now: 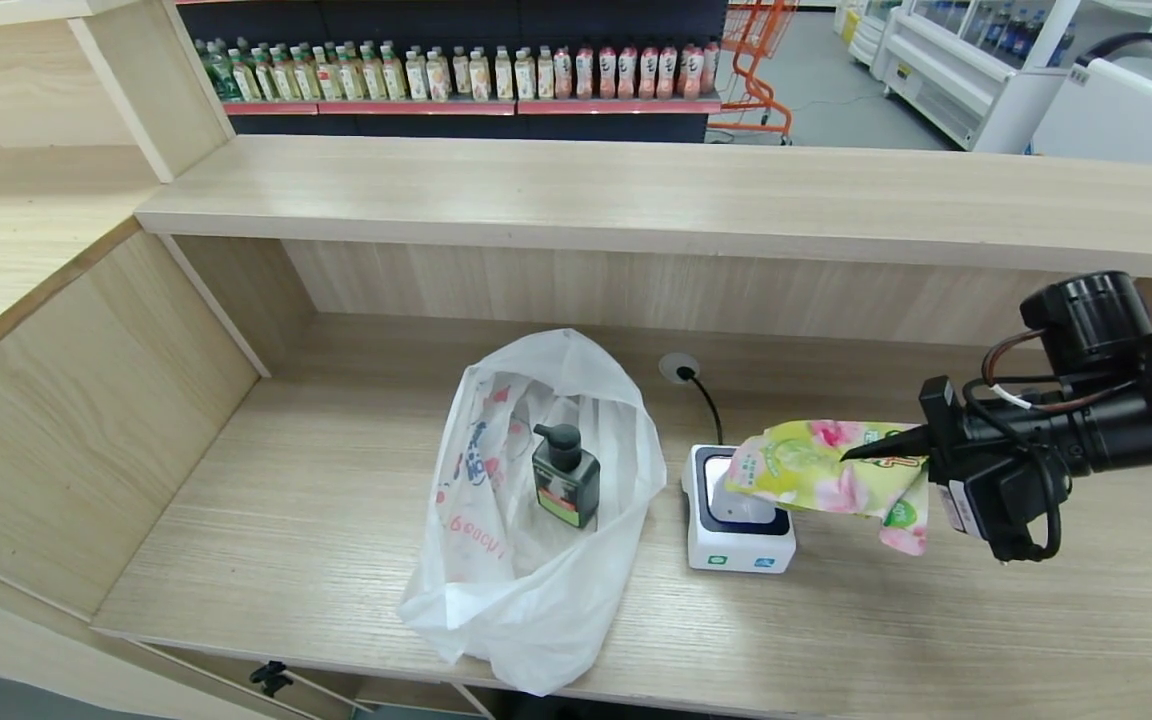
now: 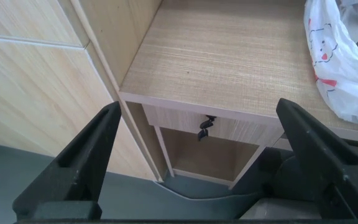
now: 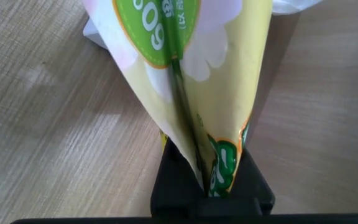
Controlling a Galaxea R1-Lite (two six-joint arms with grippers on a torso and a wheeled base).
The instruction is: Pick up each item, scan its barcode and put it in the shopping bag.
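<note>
My right gripper [image 1: 886,450] is shut on a yellow-green flowered pouch [image 1: 821,470], holding it level in the air just above the white barcode scanner [image 1: 741,515]. The pouch covers part of the scanner's window. In the right wrist view the pouch [image 3: 191,74] runs out from between the black fingers [image 3: 213,190]. The white shopping bag [image 1: 536,520] lies open on the counter left of the scanner. Inside it stands a dark pump bottle [image 1: 564,475]. My left gripper [image 2: 197,155] is open, hanging off the counter's near-left corner, with the bag's edge [image 2: 340,56] farther off.
The scanner's black cable [image 1: 706,400] runs to a hole in the counter behind it. A raised wooden ledge [image 1: 676,195] walls the back and a wooden side panel [image 1: 86,400] closes the left. A drawer with a key [image 2: 207,124] sits under the counter's front edge.
</note>
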